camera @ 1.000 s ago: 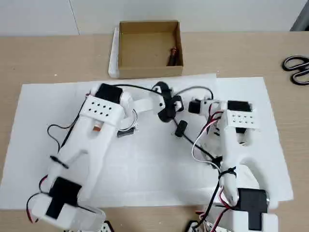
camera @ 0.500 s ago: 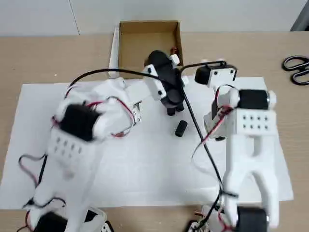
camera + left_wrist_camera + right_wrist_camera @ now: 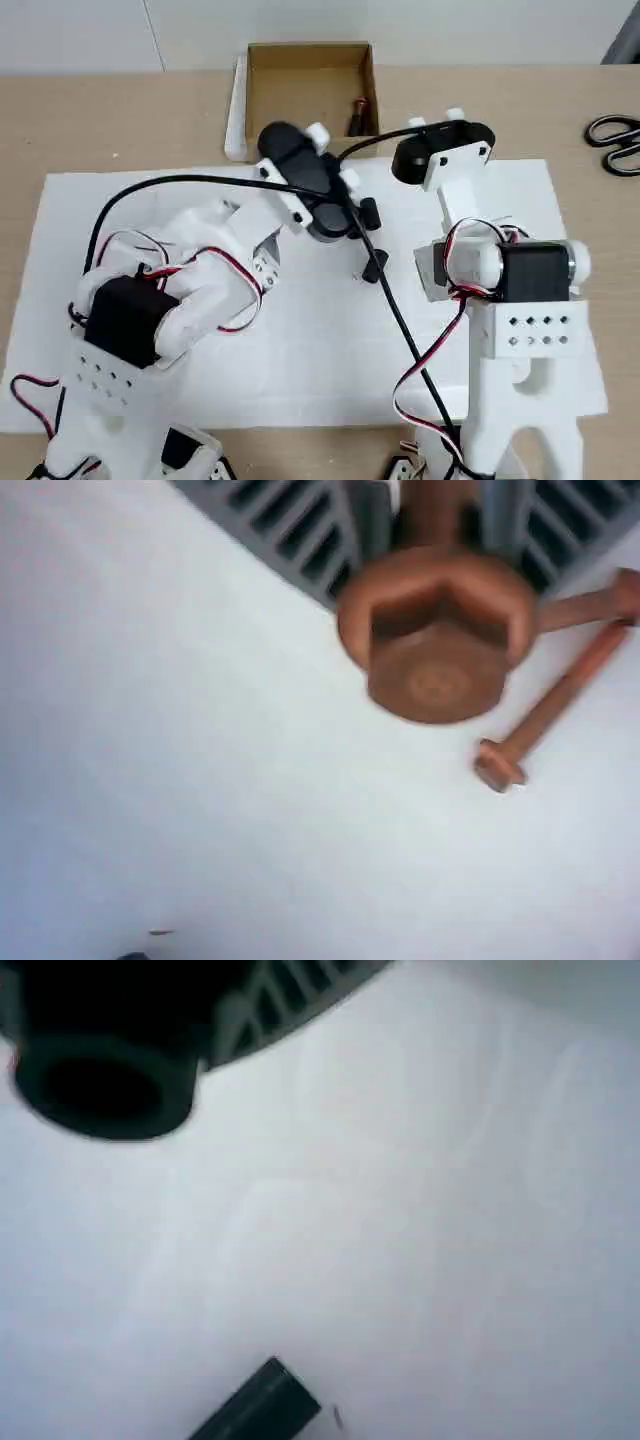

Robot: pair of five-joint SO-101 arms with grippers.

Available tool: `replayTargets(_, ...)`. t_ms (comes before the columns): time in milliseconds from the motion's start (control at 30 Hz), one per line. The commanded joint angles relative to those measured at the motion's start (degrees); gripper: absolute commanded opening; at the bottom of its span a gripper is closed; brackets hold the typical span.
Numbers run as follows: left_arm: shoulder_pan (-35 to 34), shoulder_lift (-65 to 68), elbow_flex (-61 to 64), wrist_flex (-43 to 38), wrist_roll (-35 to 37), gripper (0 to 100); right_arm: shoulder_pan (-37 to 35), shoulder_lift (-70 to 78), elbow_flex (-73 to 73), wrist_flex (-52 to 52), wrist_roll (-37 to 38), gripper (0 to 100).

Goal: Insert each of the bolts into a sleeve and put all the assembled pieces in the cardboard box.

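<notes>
Lifted off the white paper [image 3: 300, 340] since a second ago, the left pincer [image 3: 432, 515] and right pincer [image 3: 130, 1020] now hang above it, each carrying one part.

The left pincer is clamped on a copper-coloured bolt [image 3: 435, 645], its hex head toward the wrist camera, above the sheet. Two loose bolts [image 3: 545, 720] lie on the paper beyond it, close together. The right pincer appears to grip a black sleeve [image 3: 100, 1085], its open end facing the camera. A second sleeve [image 3: 375, 265] lies on the paper between the two arms, well short of the box. One reddish-brown piece [image 3: 357, 112] rests inside the box against the wall nearer the scissors [image 3: 615, 140], which lie on the bare tabletop [image 3: 100, 130].
</notes>
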Motion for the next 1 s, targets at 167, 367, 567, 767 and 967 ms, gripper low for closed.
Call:
replayTargets(167,11.5,-2.6,18.1,-8.6,11.9,1,-3.9,-7.8,0.1,0.7,-1.9,0.2)
replayTargets(367,20.8,-2.3,22.7,-14.8,15.5,1,-6.3,-9.0,0.2,0.7,-5.2,0.2)
replayTargets(567,11.5,-2.5,24.2,-13.8,15.7,1,-5.9,-9.4,1.1,1.3,-5.8,0.2)
replayTargets(767,2.6,-2.6,24.4,-13.8,19.8,1,-6.4,-19.6,6.4,1.1,-10.7,0.2)
replayTargets(967,2.1,-6.3,24.7,-17.2,32.0,1,-6.4,-36.9,17.8,0.7,-10.8,0.2)
